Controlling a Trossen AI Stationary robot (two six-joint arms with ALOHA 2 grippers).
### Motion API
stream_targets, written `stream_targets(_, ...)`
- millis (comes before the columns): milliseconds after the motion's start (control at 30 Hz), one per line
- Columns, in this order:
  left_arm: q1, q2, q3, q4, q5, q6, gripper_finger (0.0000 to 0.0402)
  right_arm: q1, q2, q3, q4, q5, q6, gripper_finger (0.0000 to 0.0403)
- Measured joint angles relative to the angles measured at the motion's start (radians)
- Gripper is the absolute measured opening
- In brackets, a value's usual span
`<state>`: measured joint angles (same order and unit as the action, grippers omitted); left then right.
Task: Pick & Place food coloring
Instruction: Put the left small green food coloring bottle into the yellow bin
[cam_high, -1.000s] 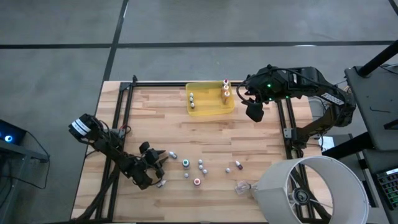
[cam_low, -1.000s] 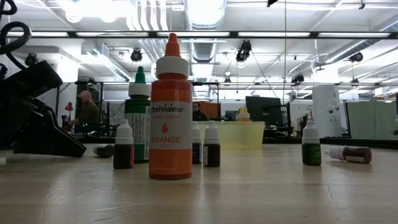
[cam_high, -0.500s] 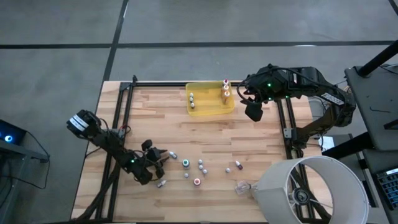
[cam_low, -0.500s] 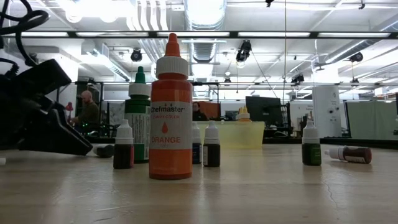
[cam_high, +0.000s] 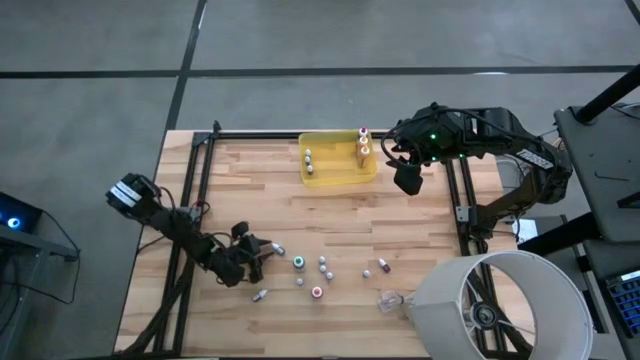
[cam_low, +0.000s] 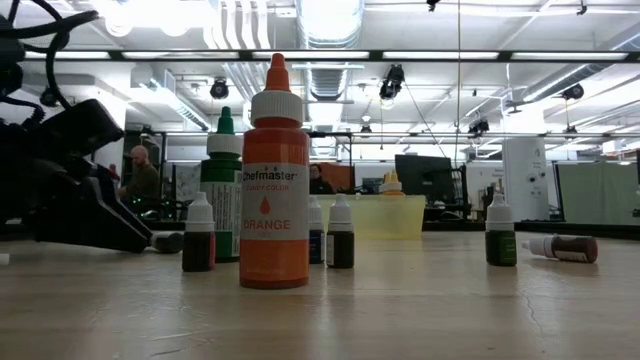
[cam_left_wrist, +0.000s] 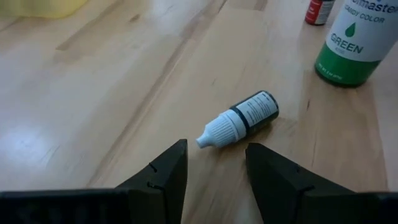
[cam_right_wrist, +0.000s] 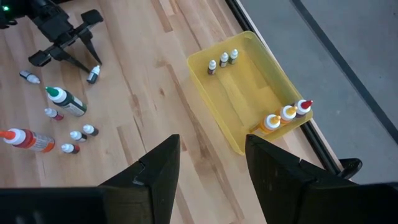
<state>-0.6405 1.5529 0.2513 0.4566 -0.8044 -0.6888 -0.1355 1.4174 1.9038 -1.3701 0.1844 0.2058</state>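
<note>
Food coloring bottle (cam_left_wrist: 239, 117) lies before parted, empty left jaws (untouched).

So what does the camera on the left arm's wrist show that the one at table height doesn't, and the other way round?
Only the left wrist view shows that the left tool is open and empty, just short of a small dark bottle with a white cap lying on its side on the wooden table.

Only the low view shows the tall orange-capped bottle labelled ORANGE and the room behind the table.

Both show the larger green bottle, standing upright, and that lying bottle.
</note>
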Motion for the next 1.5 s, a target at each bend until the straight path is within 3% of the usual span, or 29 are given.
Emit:
stream_targets(467,0.059,-0.006,-0.012,0.102,0.126,0.171,0.0139,0.000,0.000,0.000,0.006,0.000,0.000,0.0173)
stream_targets(1500,0.111,0.007,-0.012,0.175,0.238,0.228,0.0125,0.000,0.000,0.000,0.045,0.000,-0.023,0.0173)
